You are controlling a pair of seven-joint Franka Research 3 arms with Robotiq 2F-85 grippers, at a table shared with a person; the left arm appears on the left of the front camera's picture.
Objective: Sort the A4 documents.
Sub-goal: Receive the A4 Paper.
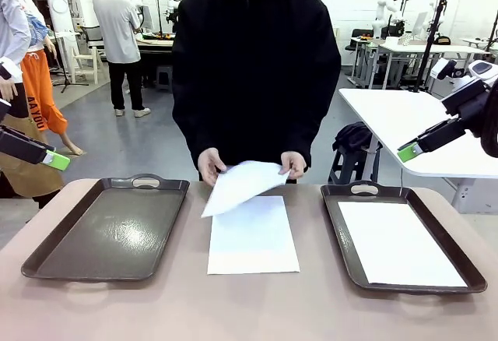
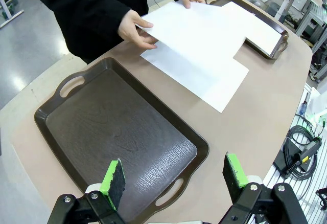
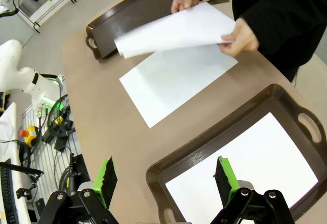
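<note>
The A4 documents are white sheets. One lies flat on the table's middle [image 1: 253, 236] [image 2: 204, 75] [image 3: 173, 81]. The person at the far side holds another sheet [image 1: 243, 185] [image 2: 194, 27] [image 3: 173, 29] in both hands, lifted and tilted just above the flat one. A third sheet [image 1: 398, 244] [image 3: 255, 160] lies in the right tray [image 1: 342, 236] [image 3: 214, 142]. My left gripper [image 1: 47, 158] [image 2: 174, 175] hangs open above the near end of the left tray [image 1: 109, 232] [image 2: 112, 127], which holds nothing. My right gripper [image 1: 412, 150] [image 3: 166, 178] stands open above the right tray's near corner.
Both dark brown trays have handles at their short ends and flank the middle sheet. Bare table [image 1: 249, 302] runs along the front edge. Cables [image 2: 299, 150] [image 3: 56, 127] lie on the ribbed metal platform beside the table. A white table [image 1: 405, 119] stands behind at the right.
</note>
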